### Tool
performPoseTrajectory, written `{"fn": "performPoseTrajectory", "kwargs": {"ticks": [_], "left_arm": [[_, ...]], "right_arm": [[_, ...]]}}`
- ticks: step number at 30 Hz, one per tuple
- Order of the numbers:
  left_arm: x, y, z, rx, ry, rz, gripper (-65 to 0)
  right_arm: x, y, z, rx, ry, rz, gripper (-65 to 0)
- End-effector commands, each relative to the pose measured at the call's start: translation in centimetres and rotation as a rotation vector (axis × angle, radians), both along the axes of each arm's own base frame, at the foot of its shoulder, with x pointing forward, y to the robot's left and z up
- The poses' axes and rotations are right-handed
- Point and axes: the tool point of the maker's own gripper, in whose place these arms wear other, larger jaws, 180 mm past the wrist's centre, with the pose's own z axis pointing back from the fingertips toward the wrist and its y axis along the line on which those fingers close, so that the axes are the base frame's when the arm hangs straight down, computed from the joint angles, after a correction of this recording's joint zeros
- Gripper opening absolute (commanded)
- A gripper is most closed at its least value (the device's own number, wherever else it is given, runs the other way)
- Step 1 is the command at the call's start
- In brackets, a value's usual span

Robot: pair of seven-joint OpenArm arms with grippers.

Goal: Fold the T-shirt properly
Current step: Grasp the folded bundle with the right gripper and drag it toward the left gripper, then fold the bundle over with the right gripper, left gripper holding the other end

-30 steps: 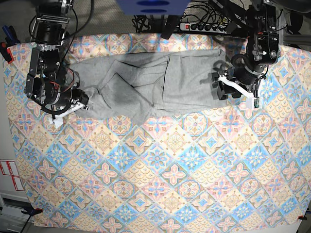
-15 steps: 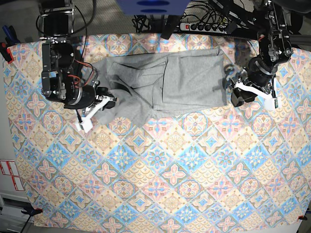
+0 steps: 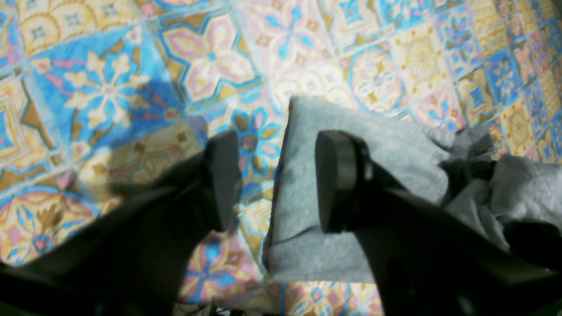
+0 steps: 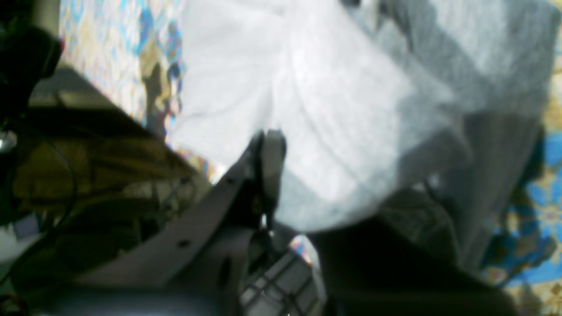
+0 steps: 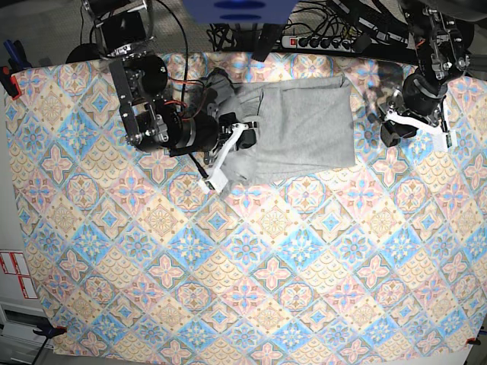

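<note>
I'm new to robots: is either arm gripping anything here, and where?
The right gripper pinches the T-shirt at its folded-over end. The left gripper is open, holding nothing.

No readable text anywhere.
Red-and-white labels (image 5: pixel 16 274) at the left edge of the base view: print too small to make out. Grey shirt (image 5: pixel 304 129) showing plain cloth only, no lettering in any view. Blue panel (image 5: pixel 237 9) at the top edge with dark oval marks, not legible. Both wrist views blurred, carrying no marks or numbers.
</note>
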Motion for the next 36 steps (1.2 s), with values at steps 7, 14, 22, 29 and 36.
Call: {"fn": "performPoseTrajectory", "kwargs": {"ticks": [7,14,22,29,36], "left_arm": [[0.1,0.3,0.6,0.015,-0.021,-0.005,-35.9],[-0.1,0.2,0.5,0.014,-0.014,-0.006,-35.9],[-0.7,0.2,0.2,0.01,0.001,-0.004,-35.9],[-1.2,0.2,-0.1,0.01,0.013,-0.003,-35.9],[-1.2,0.0,-0.1,0.006,0.014,-0.005,-35.9]], "right_arm": [[0.9,4.1,2.9,-0.035,-0.253,0.333,-65.0],[-0.1,7.8,2.0,-0.172,-0.379,0.632,-65.0],[-0.1,11.6,1.3,-0.219,-0.396,0.757,-65.0],[1.3,14.4,2.0,-0.23,-0.41,0.793,-65.0],[2.1,16.5,2.5,-0.159,-0.443,0.749,-59.7]]}}
